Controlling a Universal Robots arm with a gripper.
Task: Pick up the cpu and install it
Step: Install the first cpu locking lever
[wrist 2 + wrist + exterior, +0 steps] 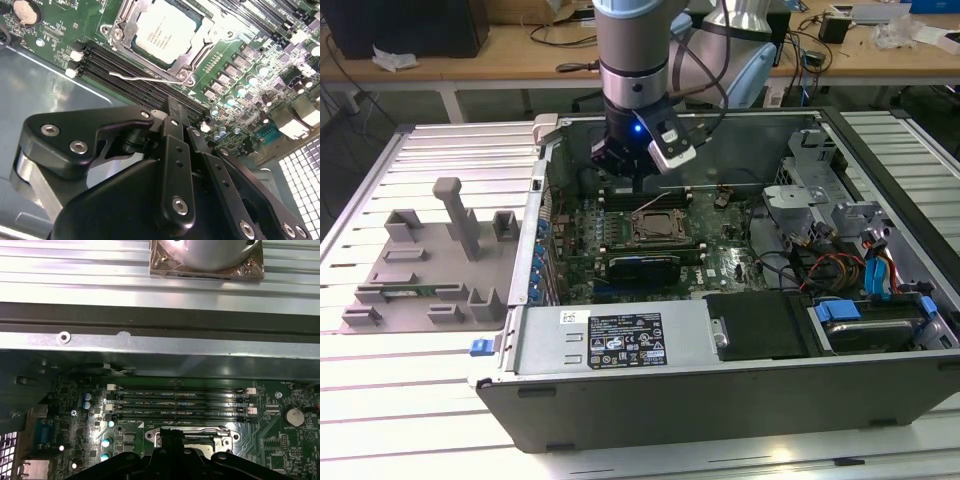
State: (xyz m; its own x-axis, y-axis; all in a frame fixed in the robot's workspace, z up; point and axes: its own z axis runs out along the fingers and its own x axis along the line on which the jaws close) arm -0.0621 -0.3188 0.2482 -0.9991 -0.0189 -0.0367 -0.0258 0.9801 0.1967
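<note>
Noting print first: a white-and-black label (620, 340) sits on the power-supply box (550, 350) along the computer case's (720, 410) near wall. Fine white lettering runs along the memory slots (177, 402), too small to make out. You find the cpu (166, 29) seated in the socket (117, 32), mid-motherboard (55, 45), with the wire lever (145, 78) just beside it. Cables (820, 270) crowd the case's end on the exterior view's right. The arm stands upright, and the gripper (172, 102) hovers over the slots, closed on nothing.
</note>
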